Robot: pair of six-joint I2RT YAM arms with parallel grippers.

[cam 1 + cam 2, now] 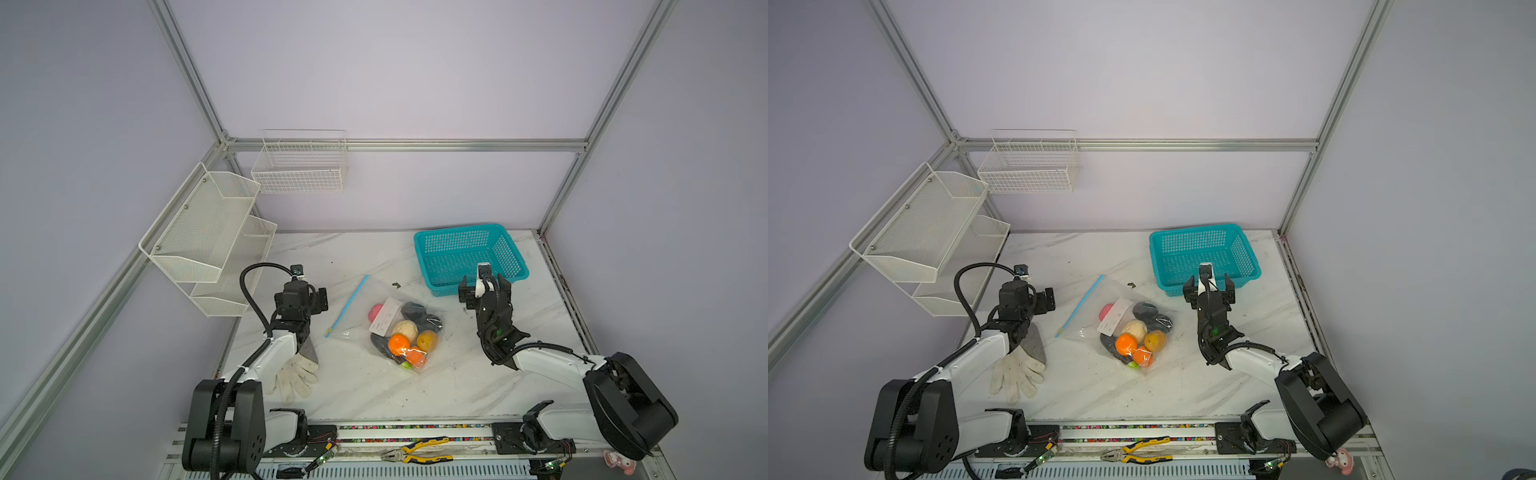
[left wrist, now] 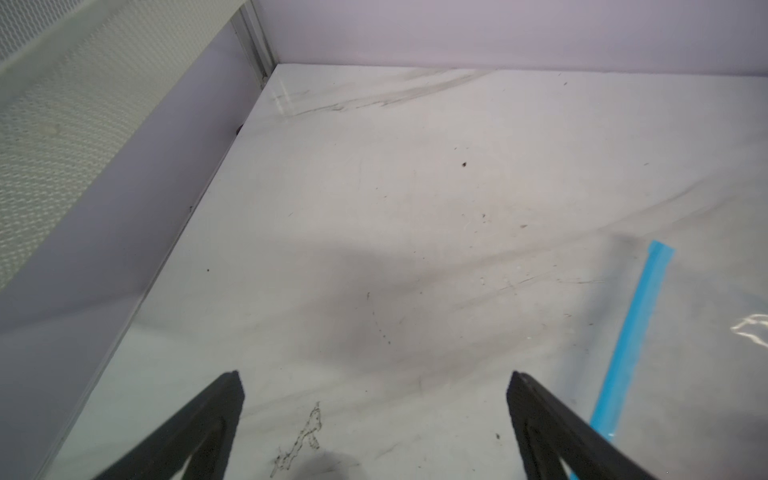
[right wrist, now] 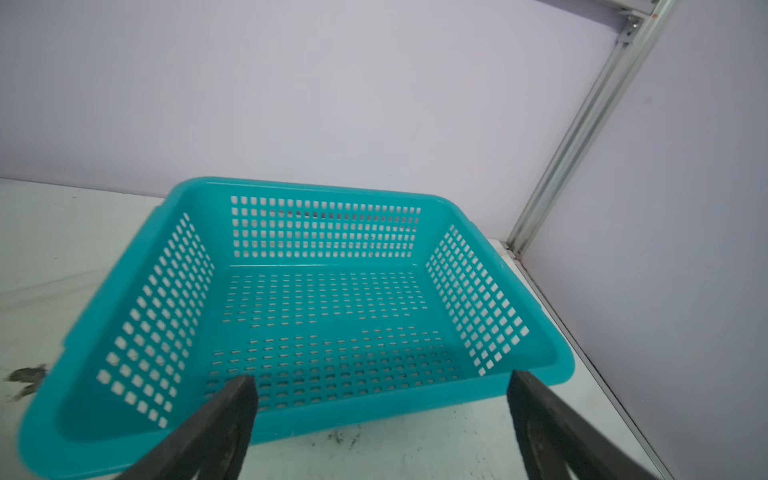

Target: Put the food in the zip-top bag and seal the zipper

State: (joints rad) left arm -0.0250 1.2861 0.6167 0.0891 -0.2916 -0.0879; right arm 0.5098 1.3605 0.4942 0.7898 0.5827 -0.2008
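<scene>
Left pincer [image 2: 376, 374] and right pincer [image 3: 381, 376] are released; the zip-top bag [image 1: 361, 309] seems limp, slippery, so take its stiffer zipper [image 1: 348, 304].

A teal perforated plastic basket [image 1: 457, 246] sits at the counter's [image 1: 374, 395] far right corner; a white cloth glove [image 1: 297, 374] lies near its left edge.

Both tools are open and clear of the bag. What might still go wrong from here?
The zipper lies flat with its slider at the near end, but a full seal cannot be confirmed; the food might spill from the zip-top bag if lifted.
The right tool hovers close to the rim of the teal basket and might bump it.
</scene>
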